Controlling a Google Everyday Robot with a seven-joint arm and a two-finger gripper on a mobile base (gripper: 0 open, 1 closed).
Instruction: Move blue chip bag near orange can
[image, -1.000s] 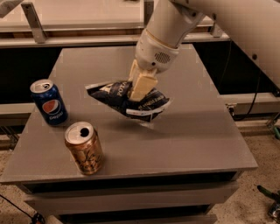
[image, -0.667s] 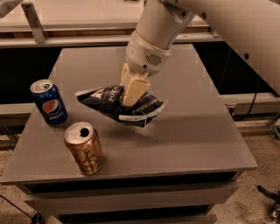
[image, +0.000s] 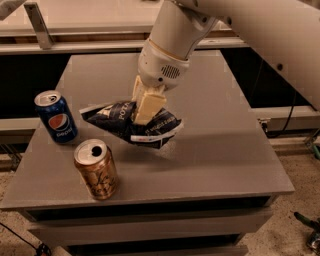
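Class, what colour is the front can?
Front can: copper-orange, dark scrolls; camera view. The hand is letting go of the bag right of it.

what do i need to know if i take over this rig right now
Hand: opening to let go of the bag, over the middle of the table.
Bag: being let go at its top and apparently lifted, with a shadow beneath it.
Orange can: upright at the front left, in front of the bag and to its left, with a gap between them.
Pepsi can: upright at the left edge, behind the orange can.
Done: bag grasped.
Left: finish letting go of the bag, then move the hand clear without knocking either can.
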